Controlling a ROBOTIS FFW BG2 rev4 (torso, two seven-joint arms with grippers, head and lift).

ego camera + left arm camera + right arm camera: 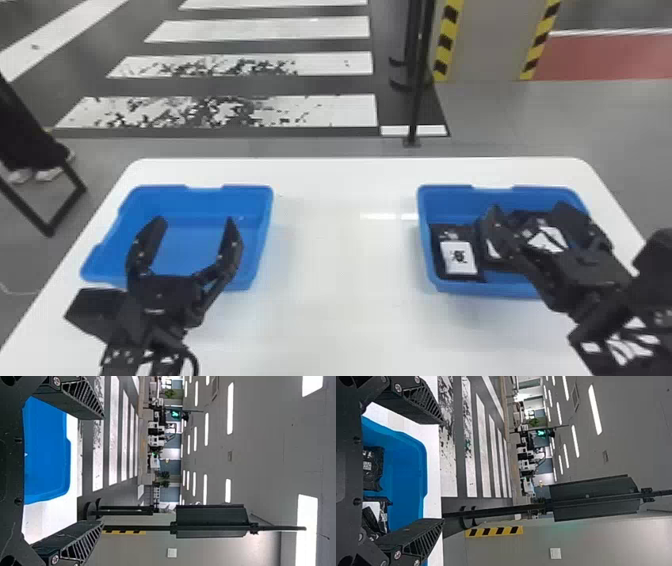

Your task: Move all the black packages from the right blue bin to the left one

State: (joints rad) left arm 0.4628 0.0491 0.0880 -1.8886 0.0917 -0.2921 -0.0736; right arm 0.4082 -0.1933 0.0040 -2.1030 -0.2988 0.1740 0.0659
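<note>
Head view: flat black packages with white labels [459, 257] lying close together in the right blue plastic bin [475, 289]. Main risk: two packages pinched at once, owing to close packing. Also possible: a slip in carrying, from a grasp too near an edge; a scrape against the bin wall, from an off-centre descent. Right black two-fingered gripper [528, 206] angled in over the packages, fingers spread, nothing grasped. Left black two-fingered gripper [194, 220] at the left blue plastic bin [205, 197], fingers apart, likewise unloaded, pointing forward.
</note>
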